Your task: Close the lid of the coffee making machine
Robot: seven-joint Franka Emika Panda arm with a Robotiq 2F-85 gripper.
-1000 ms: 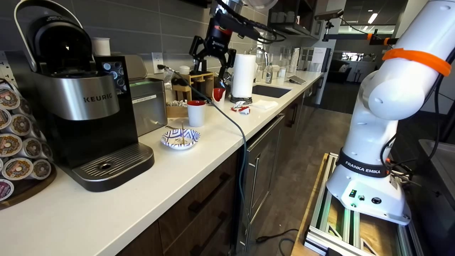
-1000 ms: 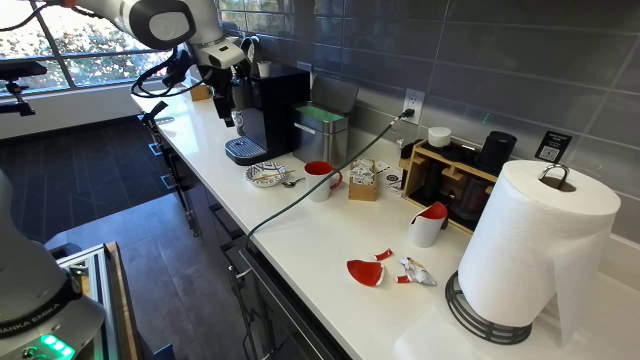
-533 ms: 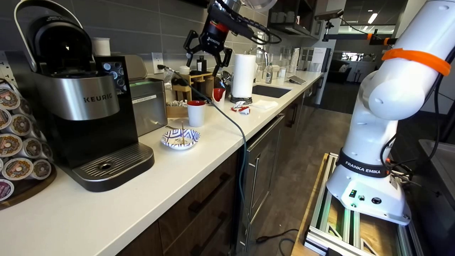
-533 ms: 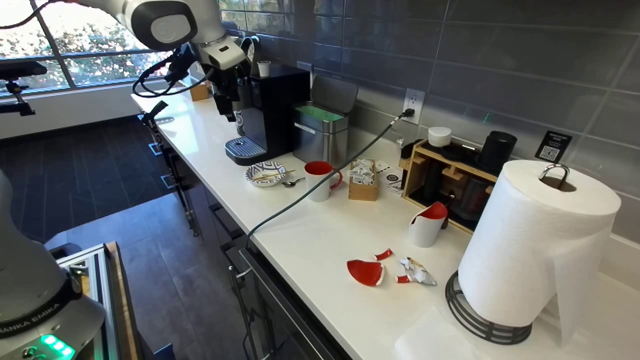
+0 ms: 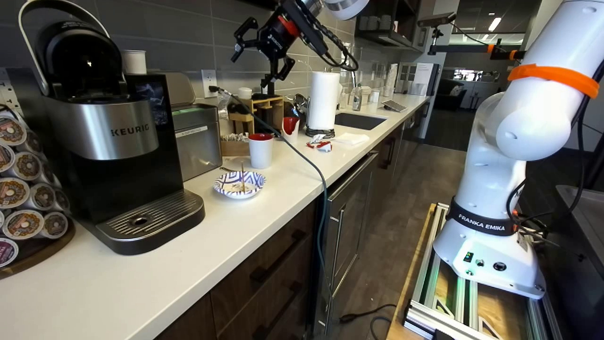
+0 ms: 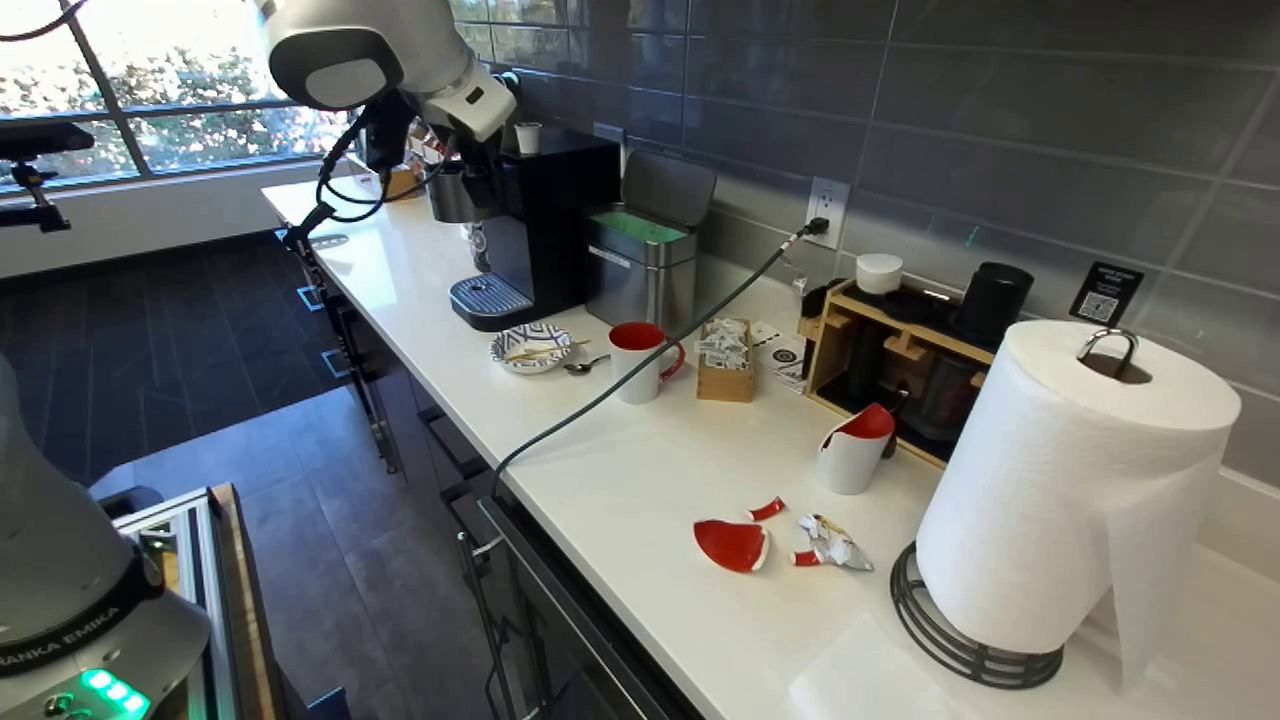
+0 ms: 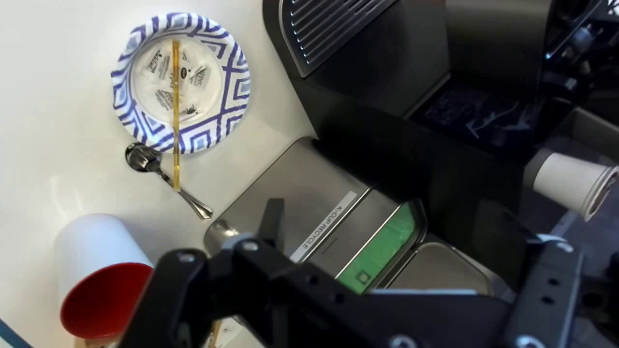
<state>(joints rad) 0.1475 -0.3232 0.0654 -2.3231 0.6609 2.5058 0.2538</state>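
Coffee machine (image 5: pixel 108 130) sits on countertop (image 5: pixel 141 283), adj. to recycle bin (image 5: pixel 198 151); lid (image 5: pixel 80 56) stands raised atop machine. Gripper (image 5: pixel 249 72) hangs above countertop lvl., jaws spread wide, well apart from lid. Wrist view: patterned bowl (image 7: pixel 237 72) w/ stick (image 7: pixel 175 106) across it, spoon (image 7: pixel 145 157) adj.

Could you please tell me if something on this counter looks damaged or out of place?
Yes. In an exterior view, the white mug with red inside near the paper towel roll looks broken: a large piece is missing at the top. Red fragments and a crumpled scrap lie on the counter beside it.
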